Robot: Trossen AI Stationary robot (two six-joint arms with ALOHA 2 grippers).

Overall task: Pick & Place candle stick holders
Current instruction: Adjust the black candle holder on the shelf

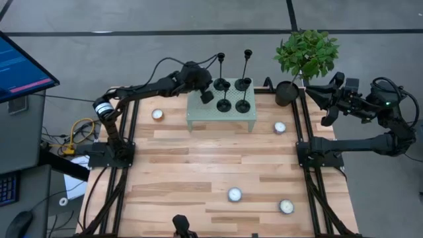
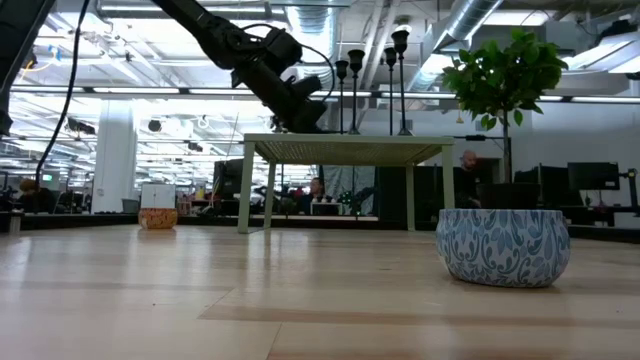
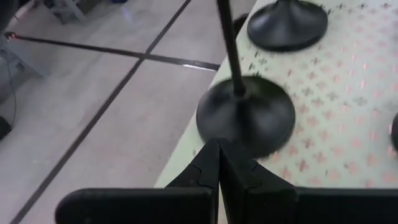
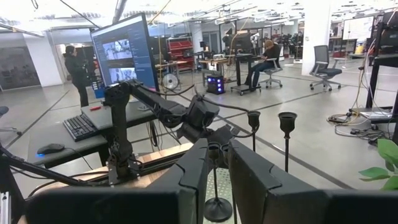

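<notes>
1. Wood planks covered the table (image 1: 218,165), and at its twelve o'clock edge stood a small pale green stand (image 1: 221,118).
2. All four candle stick holders (image 1: 232,94) stood upright on that stand, tall pair on the right, short pair on the left, so I judged the placing nearly or wholly finished.
3. At the stand's ten o'clock corner the left gripper (image 1: 206,96) hung with fingers pressed together and nothing between them, its tips just beside the disc base of the nearest holder (image 3: 245,116).
4. Whether it was nudging that base or simply done, I couldn't tell.
5. Off the table at two o'clock, by the potted plant (image 1: 305,56), the right gripper (image 1: 316,93) waited nearly closed and empty.
</notes>
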